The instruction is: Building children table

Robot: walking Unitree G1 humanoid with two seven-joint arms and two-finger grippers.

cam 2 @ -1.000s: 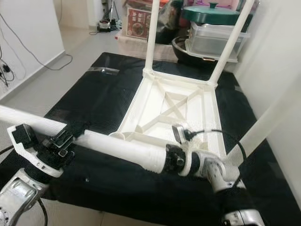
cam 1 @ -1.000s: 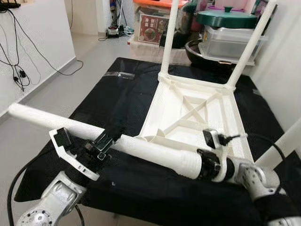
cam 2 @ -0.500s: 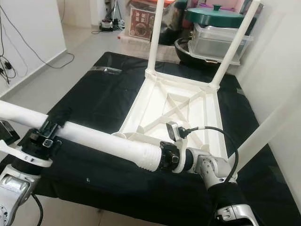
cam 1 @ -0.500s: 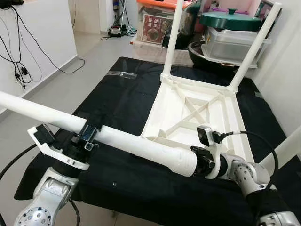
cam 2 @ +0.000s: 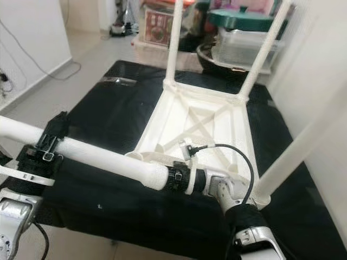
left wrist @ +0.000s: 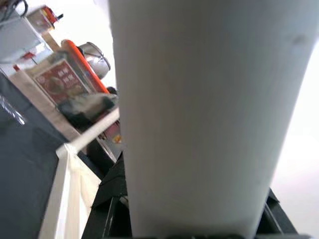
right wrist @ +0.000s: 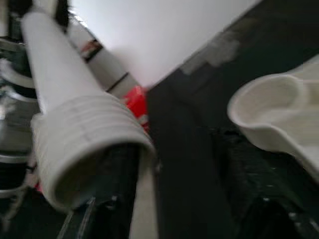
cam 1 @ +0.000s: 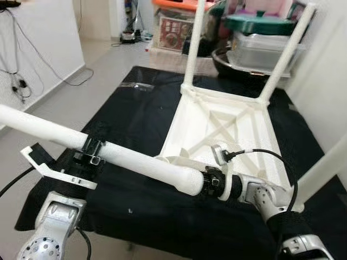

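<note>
An upturned white table top (cam 1: 269,135) lies on a black cloth (cam 1: 130,108). Two legs (cam 1: 194,38) stand upright in its far corners and a third (cam 1: 320,173) stands at the near right. I hold the loose white leg (cam 1: 138,162) almost level in front of it. My left gripper (cam 1: 92,154) is shut around its middle. My right gripper (cam 1: 209,184) is open at its ribbed end (right wrist: 84,144), which hovers just beside the empty near-left corner socket (right wrist: 274,109).
Stacked storage boxes, a green-lidded pot (cam 1: 260,23) and a dark bowl crowd the far edge of the cloth. A white wall (cam 1: 325,81) runs close along the right. Cables (cam 1: 21,81) hang on the left wall above bare grey floor.
My left gripper has carried the leg to the left. Its ribbed end now lies closer to the near-left corner socket of the table top.
</note>
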